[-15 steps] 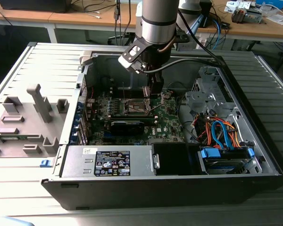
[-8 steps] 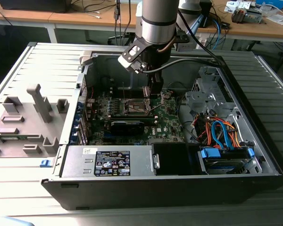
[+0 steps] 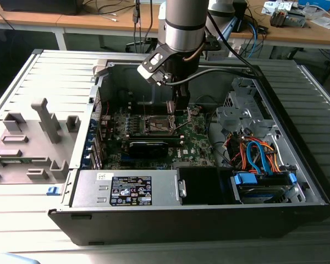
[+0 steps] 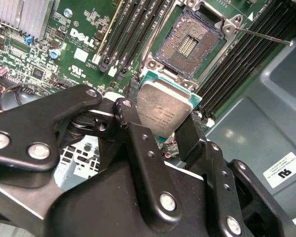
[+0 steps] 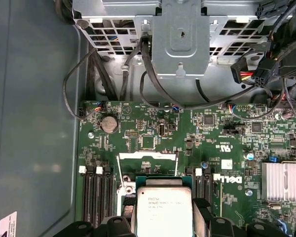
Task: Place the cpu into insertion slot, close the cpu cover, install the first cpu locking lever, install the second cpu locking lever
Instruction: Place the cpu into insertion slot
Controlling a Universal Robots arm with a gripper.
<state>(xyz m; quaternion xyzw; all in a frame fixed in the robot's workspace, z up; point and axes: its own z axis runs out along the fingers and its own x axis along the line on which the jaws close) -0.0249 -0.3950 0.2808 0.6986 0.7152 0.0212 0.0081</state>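
My gripper [image 4: 163, 121] is shut on the cpu [image 4: 165, 106], a small square chip with a silver-grey top and green edge, clamped between two black fingers [image 4: 138, 136]. The chip hangs just above the motherboard, close beside the insertion slot [image 4: 187, 43], whose brownish contact field lies uncovered. A thin locking lever [image 4: 264, 36] sticks out past the socket. In the first wrist view the cpu [image 5: 163, 210] sits in front of the raised silver cpu cover [image 5: 148, 157]. In the exterior view the gripper [image 3: 179, 107] hangs inside the open case over the insertion slot [image 3: 159, 125].
The open computer case [image 3: 297, 181] lies on a slatted grey table. A black graphics card [image 3: 148, 147] sits in front of the socket. A power supply [image 3: 126, 190], drive cage [image 3: 242, 110] and coloured cables [image 3: 258, 154] fill the case. Memory slots [image 4: 133, 24] flank the socket.
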